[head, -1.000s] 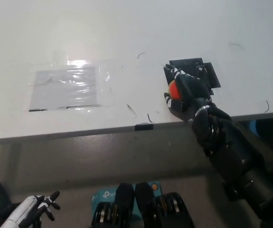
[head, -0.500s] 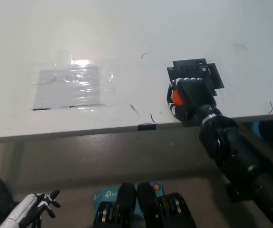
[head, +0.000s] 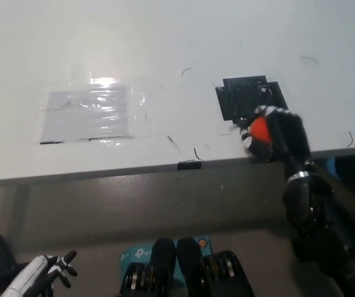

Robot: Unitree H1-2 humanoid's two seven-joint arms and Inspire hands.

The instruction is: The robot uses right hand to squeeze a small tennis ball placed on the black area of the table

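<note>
Near table edge, right side: black right hand [head: 275,131] and ball, just off the black patch's lower right corner.
Right hand: fingers curled tight around the ball, gripping it from the right and from below; somewhat blurred.
Ball: small, showing orange-red [head: 260,129] between the black fingers; whether it touches the tabletop, cannot tell.
Black area: dark square patch [head: 242,98] on the white table [head: 165,37], bare, just up and left of the hand.
Right arm: black, running from the picture's bottom right corner up to the table edge.
Left hand: white [head: 44,272], resting low at the picture's bottom left, below table level, dark fingertips spread, holding nothing.
Other marks: shiny clear film [head: 91,112] taped flat on the table's left half, well apart from the hand; small dark tab [head: 188,165] on the front edge.
</note>
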